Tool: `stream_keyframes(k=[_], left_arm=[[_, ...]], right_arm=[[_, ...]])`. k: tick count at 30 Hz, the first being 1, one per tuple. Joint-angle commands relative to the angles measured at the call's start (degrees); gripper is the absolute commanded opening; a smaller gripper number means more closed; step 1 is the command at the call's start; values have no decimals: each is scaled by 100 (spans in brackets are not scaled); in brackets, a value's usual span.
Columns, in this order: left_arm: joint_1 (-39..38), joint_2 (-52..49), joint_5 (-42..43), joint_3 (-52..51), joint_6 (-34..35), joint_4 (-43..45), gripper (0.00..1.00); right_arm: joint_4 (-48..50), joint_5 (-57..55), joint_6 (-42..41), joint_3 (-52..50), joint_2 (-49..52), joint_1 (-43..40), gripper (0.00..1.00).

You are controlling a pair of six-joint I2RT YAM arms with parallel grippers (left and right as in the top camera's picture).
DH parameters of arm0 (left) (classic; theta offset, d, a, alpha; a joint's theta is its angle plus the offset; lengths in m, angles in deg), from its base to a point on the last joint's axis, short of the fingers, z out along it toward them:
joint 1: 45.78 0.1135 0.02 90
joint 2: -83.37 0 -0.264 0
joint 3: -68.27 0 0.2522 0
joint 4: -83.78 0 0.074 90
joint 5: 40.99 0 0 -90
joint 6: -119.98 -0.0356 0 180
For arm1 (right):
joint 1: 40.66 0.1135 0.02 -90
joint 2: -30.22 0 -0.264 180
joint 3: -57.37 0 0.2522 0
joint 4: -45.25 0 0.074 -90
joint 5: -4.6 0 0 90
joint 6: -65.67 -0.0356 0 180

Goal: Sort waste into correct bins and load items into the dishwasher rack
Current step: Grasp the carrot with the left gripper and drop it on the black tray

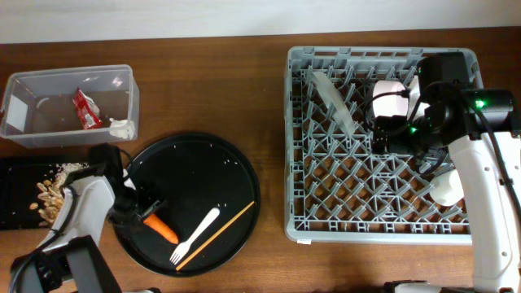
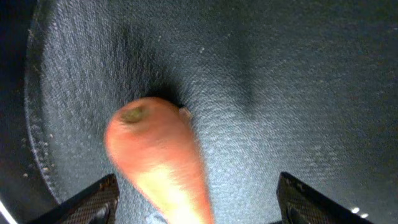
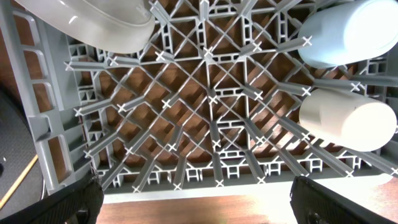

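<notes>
- The left claw (image 2: 196, 183) hangs low over the round black tray (image 1: 203, 167). Its fingers are spread wide on either side of the orange carrot (image 2: 161, 162) and do not grip it.
- The carrot lies on the tray's floor. Just beside it on the same tray are the white plastic fork (image 1: 195, 236) and the wooden chopstick (image 1: 220, 234), side by side.
- The right claw (image 3: 196, 186) hovers above the grey dishwasher rack (image 1: 297, 163), fingers wide apart and holding nothing.
- In the rack, the pale plate (image 1: 334, 102) leans between the pegs and the cream bowl (image 1: 391, 98) sits near it.
- The light-blue cup (image 3: 348, 31) and the white cup (image 3: 348, 118) lie next to each other on the lattice.
- On the brown worktop (image 1: 203, 73), the clear plastic tub (image 1: 24, 122) holds the red snack wrapper (image 1: 85, 107) and the crumpled tissue (image 1: 122, 128).
- The black rectangular tray (image 1: 16, 175) beside the tub holds rice and beige scraps (image 1: 49, 195).
</notes>
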Motion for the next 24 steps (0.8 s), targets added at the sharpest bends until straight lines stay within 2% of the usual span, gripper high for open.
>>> stream_keyframes(k=[1, 3, 5, 6, 9, 13, 16, 21, 24], left_arm=[[-24, 33, -63, -385, 76, 619, 76], [-24, 33, -44, -691, 76, 970, 65], [-24, 35, -44, -761, 76, 990, 36], [-22, 42, -42, -758, 74, 1036, 29], [-22, 42, -35, -396, 4, 975, 18], [-4, 118, -72, 1001, -385, 208, 18], [402, 142, -96, 2041, -376, -153, 19], [1902, 136, -1078, 2277, -332, 306, 19], [2579, 70, -1211, 2277, -330, 872, 19]], right_arm=[[-7, -50, 61, 4, 0, -13, 99], [-7, -50, 61, 4, 0, -13, 99], [-7, -50, 61, 4, 0, -13, 99], [-9, -50, 61, 4, 0, -13, 99], [-13, -50, 61, 7, 0, -13, 99], [-35, -50, 63, 4, 0, -13, 99], [-50, -52, 63, 7, 0, -13, 99], [-50, -52, 61, 7, 0, -13, 99], [-50, -52, 61, 7, 0, -13, 99]])
